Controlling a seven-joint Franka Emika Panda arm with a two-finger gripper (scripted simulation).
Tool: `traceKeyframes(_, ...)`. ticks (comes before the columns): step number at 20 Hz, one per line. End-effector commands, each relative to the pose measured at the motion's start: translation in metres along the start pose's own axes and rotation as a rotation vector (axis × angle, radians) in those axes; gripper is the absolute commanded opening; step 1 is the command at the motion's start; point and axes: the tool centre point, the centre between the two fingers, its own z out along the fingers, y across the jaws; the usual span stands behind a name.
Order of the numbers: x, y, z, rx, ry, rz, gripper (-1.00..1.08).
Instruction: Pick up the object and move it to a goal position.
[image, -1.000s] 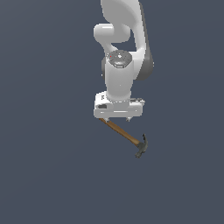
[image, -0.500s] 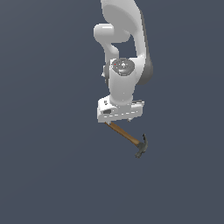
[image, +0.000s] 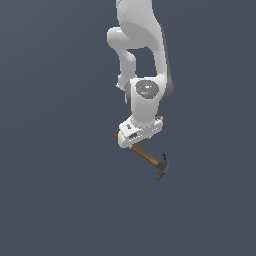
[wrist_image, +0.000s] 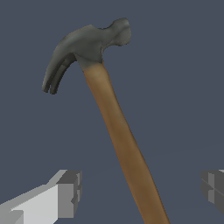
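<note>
The object, a small claw hammer (image: 150, 157), lies on the flat grey ground, its brown handle running diagonally and its dark grey head (image: 161, 167) toward the exterior view's right. My gripper (image: 137, 139) hovers over the handle and hides part of it from outside. The wrist view shows the hammer (wrist_image: 118, 131) from close up, with the gripper (wrist_image: 142, 190) open. Its two grey fingertips (wrist_image: 68, 192) stand wide apart on either side of the handle, neither touching it.
The white arm (image: 145, 75) reaches down from above in the exterior view. Plain dark grey ground surrounds the hammer on all sides, with no other objects or edges in sight.
The hand has dropped a little toward the handle and turned about its axis, so it now sits tilted across the handle. The hammer has not moved.
</note>
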Motion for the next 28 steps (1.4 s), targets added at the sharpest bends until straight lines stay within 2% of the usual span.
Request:
traceKeyframes(1,-0.001,-0.006,0.01,0.0,-0.001,-0.071,1.0)
traceKeyframes(11,-0.005,-0.02,0.032,0.003,-0.004,-0.228,1.0)
traceKeyframes(20,-0.005,-0.022,0.039,0.004,-0.004,-0.238,1.0)
traceKeyframes(28,-0.007,-0.022,0.074,0.004,-0.004,-0.242,1.0)
